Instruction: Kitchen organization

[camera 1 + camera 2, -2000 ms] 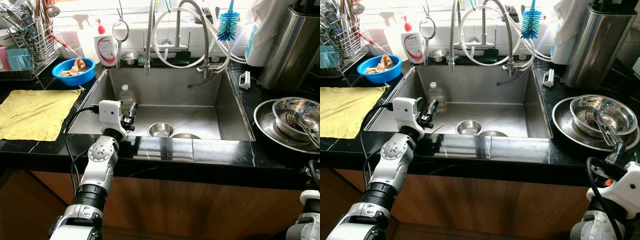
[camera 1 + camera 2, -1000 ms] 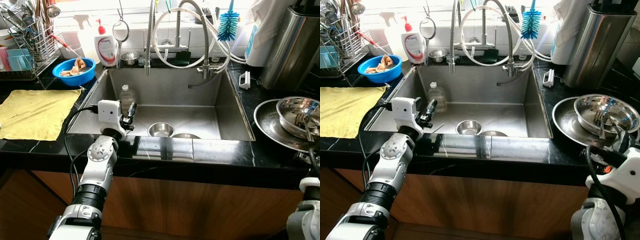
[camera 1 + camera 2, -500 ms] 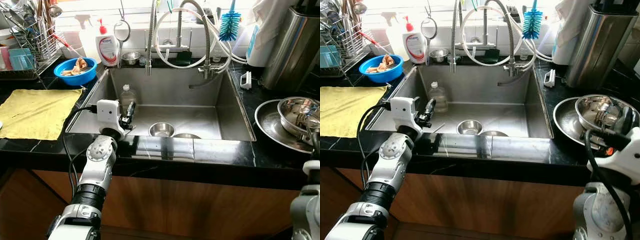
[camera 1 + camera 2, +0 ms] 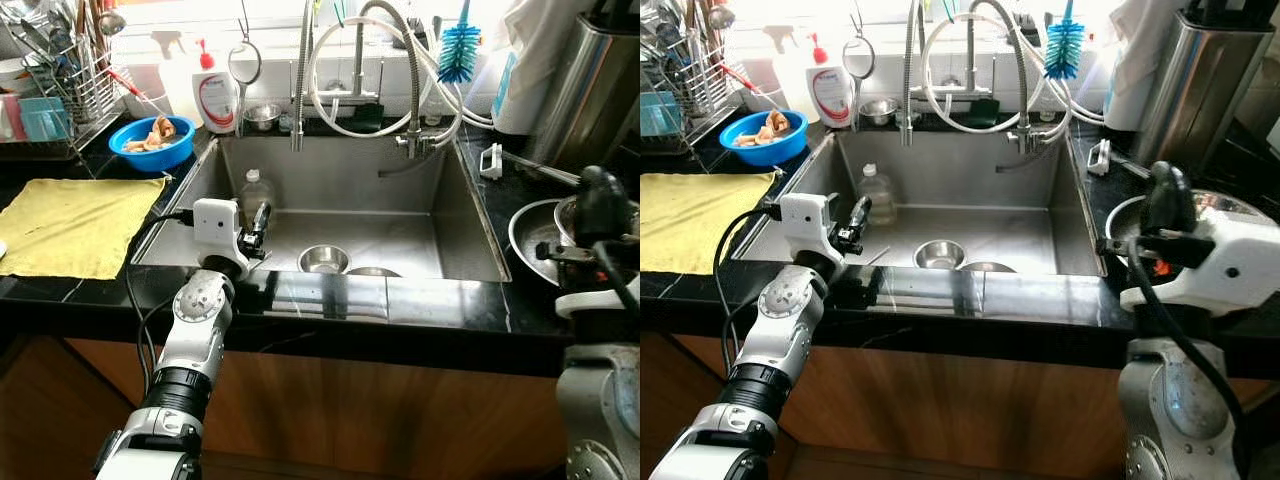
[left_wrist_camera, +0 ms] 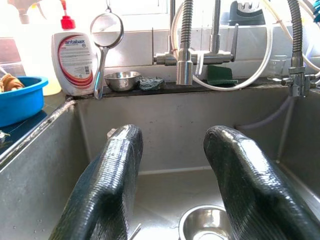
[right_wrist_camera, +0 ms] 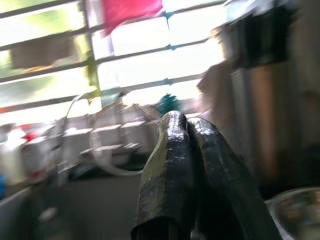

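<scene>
Left pincer (image 5: 172,185) open over sink (image 4: 400,190) near-left edge. Right pincer (image 6: 192,175) closed on thin metal utensil, raised beside steel bowl (image 4: 1230,205) on bench (image 4: 330,300).

You've got a brushed steel sink (image 4: 450,215), dull sheen, w/ a shiny steel bowl (image 4: 322,259) in it. Countertop (image 4: 400,300) is glossy black stone, front edge reflective. Yellow cloth (image 4: 70,225) matt, soft. Blue bowl (image 4: 150,145) smooth plastic. Gripper fingers (image 5: 107,185) glossy black rubber.
</scene>
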You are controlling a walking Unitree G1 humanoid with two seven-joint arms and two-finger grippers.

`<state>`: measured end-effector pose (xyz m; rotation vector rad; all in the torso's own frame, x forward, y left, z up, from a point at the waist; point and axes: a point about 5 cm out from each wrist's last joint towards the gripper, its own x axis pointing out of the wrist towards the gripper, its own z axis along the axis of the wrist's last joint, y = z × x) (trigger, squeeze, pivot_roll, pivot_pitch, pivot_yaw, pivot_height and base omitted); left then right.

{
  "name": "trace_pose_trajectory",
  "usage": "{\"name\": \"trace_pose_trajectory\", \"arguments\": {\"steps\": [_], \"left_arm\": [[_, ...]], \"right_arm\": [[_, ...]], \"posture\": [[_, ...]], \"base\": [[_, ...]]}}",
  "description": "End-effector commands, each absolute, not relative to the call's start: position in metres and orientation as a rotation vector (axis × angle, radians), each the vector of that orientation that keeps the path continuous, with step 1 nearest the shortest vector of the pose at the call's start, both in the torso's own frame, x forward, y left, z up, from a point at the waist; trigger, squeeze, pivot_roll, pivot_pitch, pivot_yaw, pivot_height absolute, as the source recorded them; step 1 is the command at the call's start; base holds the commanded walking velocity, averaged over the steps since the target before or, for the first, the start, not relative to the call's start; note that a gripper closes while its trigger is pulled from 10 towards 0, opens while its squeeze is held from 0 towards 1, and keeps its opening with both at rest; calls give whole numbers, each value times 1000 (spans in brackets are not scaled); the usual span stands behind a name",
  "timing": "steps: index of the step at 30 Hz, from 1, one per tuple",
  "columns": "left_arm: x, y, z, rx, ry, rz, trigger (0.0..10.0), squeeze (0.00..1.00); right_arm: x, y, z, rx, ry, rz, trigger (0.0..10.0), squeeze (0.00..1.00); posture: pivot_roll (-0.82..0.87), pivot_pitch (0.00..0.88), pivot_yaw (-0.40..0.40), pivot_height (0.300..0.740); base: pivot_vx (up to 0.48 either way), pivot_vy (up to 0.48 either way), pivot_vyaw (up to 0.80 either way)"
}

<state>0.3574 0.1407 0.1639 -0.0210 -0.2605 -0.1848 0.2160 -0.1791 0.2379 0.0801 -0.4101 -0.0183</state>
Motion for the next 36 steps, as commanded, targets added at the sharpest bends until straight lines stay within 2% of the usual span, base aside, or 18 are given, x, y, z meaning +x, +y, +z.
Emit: {"name": "trace_pose_trajectory", "arguments": {"steps": [1, 5, 11, 14, 18, 25, 30, 36], "left_arm": [[359, 143, 168, -15, -271, -176, 10000, 0], [359, 143, 168, -14, -269, -175, 10000, 0], [359, 140, 165, -13, -254, -189, 10000, 0], [359, 138, 163, -13, -246, -196, 10000, 0], [359, 138, 163, -12, -243, -200, 10000, 0], [358, 133, 163, -23, -243, -212, 10000, 0], [354, 115, 163, -54, -247, -263, 10000, 0], [353, 108, 164, -68, -248, -277, 10000, 0]], "right_arm": [[213, -168, 237, 93, -388, 90, 10000, 0], [216, -167, 229, 72, -322, 119, 10000, 0], [229, -173, 212, -68, -209, 187, 10000, 0], [243, -185, 211, -117, -195, 164, 10000, 0], [254, -184, 213, -148, -210, 186, 10000, 0], [272, -180, 209, -140, -209, 213, 10000, 0], [284, -183, 197, -147, -168, 187, 10000, 0], [292, -191, 187, -155, -130, 144, 10000, 0]], "posture": [[-109, 0, 55, 740], [-110, 0, 54, 740], [-113, 0, 56, 740], [-108, 0, 56, 740], [-100, 0, 56, 740], [-89, 0, 53, 740], [-83, 0, 49, 740], [-79, 0, 50, 740]], "base": [[0, 0, 0], [0, 0, 0], [0, 0, 0], [0, 0, 0], [0, 0, 0], [0, 0, 0], [0, 0, 0], [0, 0, 0]]}}
